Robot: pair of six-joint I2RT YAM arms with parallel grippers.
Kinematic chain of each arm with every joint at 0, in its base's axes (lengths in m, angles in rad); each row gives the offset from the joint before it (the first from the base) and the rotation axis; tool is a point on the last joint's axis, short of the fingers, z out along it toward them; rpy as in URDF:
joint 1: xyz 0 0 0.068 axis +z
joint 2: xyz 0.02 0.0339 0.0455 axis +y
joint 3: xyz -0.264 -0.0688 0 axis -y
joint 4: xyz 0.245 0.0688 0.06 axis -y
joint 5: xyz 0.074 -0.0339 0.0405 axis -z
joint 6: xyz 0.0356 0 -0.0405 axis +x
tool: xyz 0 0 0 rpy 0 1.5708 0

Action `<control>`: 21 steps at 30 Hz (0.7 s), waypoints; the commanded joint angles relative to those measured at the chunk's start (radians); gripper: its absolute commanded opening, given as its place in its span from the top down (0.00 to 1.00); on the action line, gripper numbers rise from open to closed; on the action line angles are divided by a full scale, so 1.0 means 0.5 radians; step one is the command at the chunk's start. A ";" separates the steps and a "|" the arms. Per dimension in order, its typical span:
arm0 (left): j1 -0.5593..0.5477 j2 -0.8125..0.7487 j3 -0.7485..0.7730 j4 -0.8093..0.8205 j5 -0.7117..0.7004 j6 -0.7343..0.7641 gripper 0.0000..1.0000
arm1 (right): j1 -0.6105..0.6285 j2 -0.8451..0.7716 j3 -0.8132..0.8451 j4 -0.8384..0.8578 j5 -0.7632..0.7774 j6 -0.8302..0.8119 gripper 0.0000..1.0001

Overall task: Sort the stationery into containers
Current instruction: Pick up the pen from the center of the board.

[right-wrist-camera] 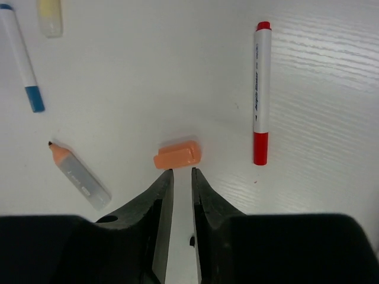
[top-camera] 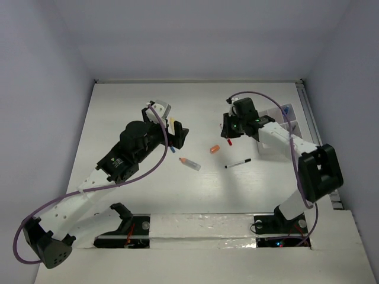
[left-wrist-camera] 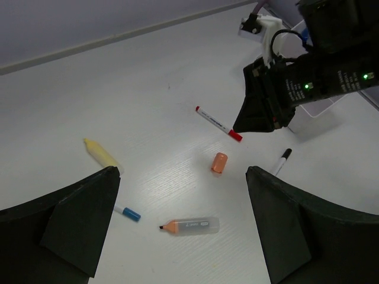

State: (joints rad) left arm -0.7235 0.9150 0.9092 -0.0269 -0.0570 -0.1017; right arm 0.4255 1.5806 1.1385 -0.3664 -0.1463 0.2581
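Over on the far left it's just a pale lavender-grey wall (top-camera: 35, 89). The same plain wall runs across the back and down the right side, boxing in a white table (top-camera: 118, 106) with a faint wood grain to it.

Moving right, the left gripper (left-wrist-camera: 182, 177) hangs over the middle-left of the table, fingers spread wide with nothing in them. Below it lies the cream stick (left-wrist-camera: 100, 152), and a little closer to the arm bases is the blue-tipped pen (left-wrist-camera: 127, 212).

Next along is the orange-tipped crayon (left-wrist-camera: 189, 225), flat on the table. Then there's the orange cap (right-wrist-camera: 177, 155), on its side, not touching anything.

The right gripper (right-wrist-camera: 182, 173) sits just beside that cap. Its jaws are pinched nearly together with only a sliver between them, and nothing is caught in there. The red-capped pen (right-wrist-camera: 260, 89) lies a bit right of the cap, apart from it, and the black marker (top-camera: 238, 163) is nearer the arm bases.

Way over by the right wall is the white organizer box (top-camera: 292, 125), partly hidden behind the right arm. It's too small for me to tell what's in its compartments.
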 commanded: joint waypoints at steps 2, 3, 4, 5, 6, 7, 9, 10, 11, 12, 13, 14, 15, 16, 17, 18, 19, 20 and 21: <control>-0.007 -0.020 -0.015 0.057 -0.140 0.022 0.13 | 0.121 0.167 0.235 0.101 0.121 -0.044 0.71; -0.007 -0.023 -0.015 0.057 -0.156 0.022 0.13 | 0.121 0.195 0.251 0.098 0.142 -0.056 0.69; -0.007 -0.032 -0.018 0.057 -0.183 0.022 0.12 | 0.121 0.225 0.269 0.070 0.173 -0.071 0.67; -0.007 -0.032 -0.018 0.057 -0.196 0.022 0.11 | 0.121 0.277 0.300 0.052 0.225 -0.086 0.64; -0.007 -0.038 -0.018 0.057 -0.202 0.022 0.10 | 0.121 0.305 0.318 0.034 0.401 -0.096 0.62; -0.007 -0.035 -0.018 0.057 -0.208 0.022 0.08 | 0.121 0.339 0.343 -0.015 0.494 -0.135 0.60; -0.007 -0.032 -0.015 0.057 -0.202 0.022 0.07 | 0.103 0.489 0.498 -0.113 0.642 -0.163 0.60; -0.007 -0.029 -0.011 0.057 -0.196 0.022 0.07 | 0.103 0.532 0.542 -0.147 0.667 -0.197 0.59; -0.007 -0.026 -0.011 0.057 -0.193 0.022 0.07 | 0.082 0.572 0.582 -0.163 0.682 -0.218 0.59; -0.007 -0.026 -0.011 0.057 -0.184 0.022 0.07 | 0.060 0.660 0.686 -0.199 0.679 -0.228 0.59; -0.007 -0.026 -0.011 0.057 -0.174 0.022 0.07 | 0.060 0.698 0.729 -0.236 0.679 -0.255 0.59; -0.007 -0.026 -0.011 0.057 -0.171 0.022 0.07 | 0.033 0.738 0.769 -0.249 0.652 -0.274 0.57; -0.007 -0.023 -0.011 0.057 -0.171 0.022 0.07 | 0.011 0.832 0.882 -0.294 0.636 -0.280 0.57; -0.007 -0.029 -0.011 0.057 -0.165 0.022 0.07 | 0.011 0.873 0.922 -0.356 0.636 -0.301 0.57; -0.007 -0.029 -0.011 0.057 -0.165 0.022 0.07 | 0.011 0.910 0.953 -0.365 0.639 -0.310 0.57; -0.007 -0.029 -0.011 0.057 -0.159 0.022 0.07 | -0.007 0.946 0.984 -0.387 0.633 -0.314 0.57; -0.007 -0.032 -0.011 0.057 -0.156 0.022 0.07 | -0.007 1.014 1.039 -0.430 0.621 -0.329 0.57; -0.007 -0.032 -0.011 0.057 -0.153 0.022 0.07 | -0.007 1.045 1.061 -0.442 0.584 -0.335 0.57; -0.007 -0.032 -0.011 0.057 -0.150 0.022 0.07 | -0.007 1.072 1.079 -0.454 0.569 -0.338 0.57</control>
State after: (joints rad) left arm -0.7250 0.9150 0.9092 -0.0269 -0.1360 -0.1005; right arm 0.4244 2.0907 1.6154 -0.5228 0.1455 0.1261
